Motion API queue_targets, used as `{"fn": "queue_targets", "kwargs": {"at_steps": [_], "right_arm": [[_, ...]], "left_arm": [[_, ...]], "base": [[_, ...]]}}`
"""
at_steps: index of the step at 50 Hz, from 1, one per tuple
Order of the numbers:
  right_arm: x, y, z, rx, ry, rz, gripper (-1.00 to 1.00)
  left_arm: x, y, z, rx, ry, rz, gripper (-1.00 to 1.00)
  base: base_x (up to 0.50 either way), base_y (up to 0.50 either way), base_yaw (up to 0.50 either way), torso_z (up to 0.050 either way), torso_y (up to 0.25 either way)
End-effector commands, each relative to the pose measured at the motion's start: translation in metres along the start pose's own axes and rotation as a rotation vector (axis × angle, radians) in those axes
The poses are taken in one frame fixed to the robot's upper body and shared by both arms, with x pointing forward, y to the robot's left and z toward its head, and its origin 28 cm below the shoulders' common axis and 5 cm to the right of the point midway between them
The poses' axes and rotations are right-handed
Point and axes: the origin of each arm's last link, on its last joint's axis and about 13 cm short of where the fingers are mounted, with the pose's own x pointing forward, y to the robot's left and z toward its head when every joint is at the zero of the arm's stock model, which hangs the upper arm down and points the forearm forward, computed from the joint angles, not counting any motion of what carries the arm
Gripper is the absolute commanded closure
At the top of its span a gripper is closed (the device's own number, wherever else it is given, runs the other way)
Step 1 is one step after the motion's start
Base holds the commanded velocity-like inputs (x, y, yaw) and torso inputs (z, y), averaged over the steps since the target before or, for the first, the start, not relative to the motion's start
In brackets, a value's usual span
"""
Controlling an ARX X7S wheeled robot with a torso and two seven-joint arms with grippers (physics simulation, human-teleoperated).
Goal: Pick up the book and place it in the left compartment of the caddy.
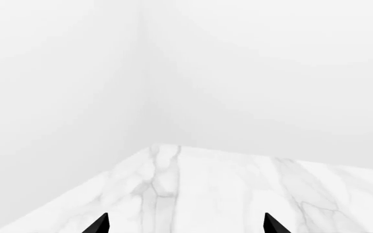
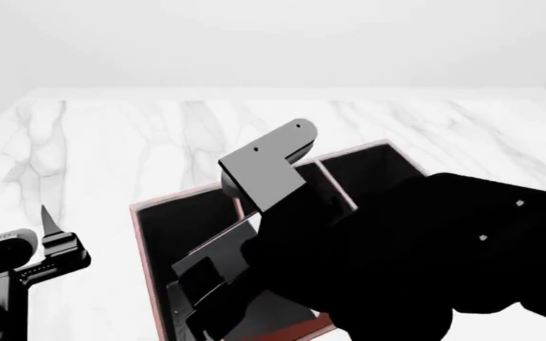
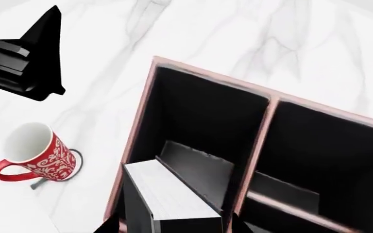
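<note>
My right gripper (image 3: 173, 226) is shut on the book (image 3: 173, 196), a black-covered block with white page edges. It holds the book tilted in the mouth of the left compartment (image 3: 196, 109) of the reddish-brown caddy (image 3: 145, 111), close to a low grey wall. In the head view my right arm hides part of the book and part of the caddy (image 2: 142, 220). My left gripper (image 2: 55, 238) is open and empty to the left of the caddy, over bare marble (image 1: 185, 226).
A red patterned mug (image 3: 36, 159) stands on the white marble table (image 2: 111, 142) beside the caddy's left wall. My left gripper also shows in the right wrist view (image 3: 34, 58) beyond the mug. White walls meet behind the table's corner (image 1: 163, 145).
</note>
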Motion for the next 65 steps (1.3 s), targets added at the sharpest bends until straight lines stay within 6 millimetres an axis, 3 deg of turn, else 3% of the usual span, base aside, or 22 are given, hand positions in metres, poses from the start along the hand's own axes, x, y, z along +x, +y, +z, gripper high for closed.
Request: {"fn": "queue_targets", "kwargs": {"at_steps": [1, 11, 20, 59, 65], "right_arm": [[0.016, 0.003, -0.002, -0.035, -0.02, 0.391, 1.0], [0.027, -0.005, -0.011, -0.061, -0.037, 0.258, 1.0], [0.012, -0.011, -0.005, -0.1, -0.046, 0.157, 1.0], [0.012, -0.011, -0.005, -0.1, -0.046, 0.157, 1.0], [-0.026, -0.008, 0.044, -0.08, -0.092, 0.184, 1.0]], "left_arm": [[-0.001, 0.0, 0.0, -0.001, 0.001, -0.002, -1.0], [-0.003, 0.0, -0.003, -0.004, 0.01, -0.001, -1.0], [-0.003, -0.001, -0.004, -0.01, 0.008, -0.008, -1.0], [-0.003, -0.001, -0.004, -0.01, 0.008, -0.008, -1.0], [-0.002, -0.002, -0.004, -0.006, 0.01, -0.012, -1.0]], "base": [[0.0, 0.0, 0.0, 0.0, 0.0], [0.0, 0.0, 0.0, 0.0, 0.001], [0.0, 0.0, 0.0, 0.0, 0.001], [0.0, 0.0, 0.0, 0.0, 0.001], [0.0, 0.0, 0.0, 0.003, 0.002]]}}
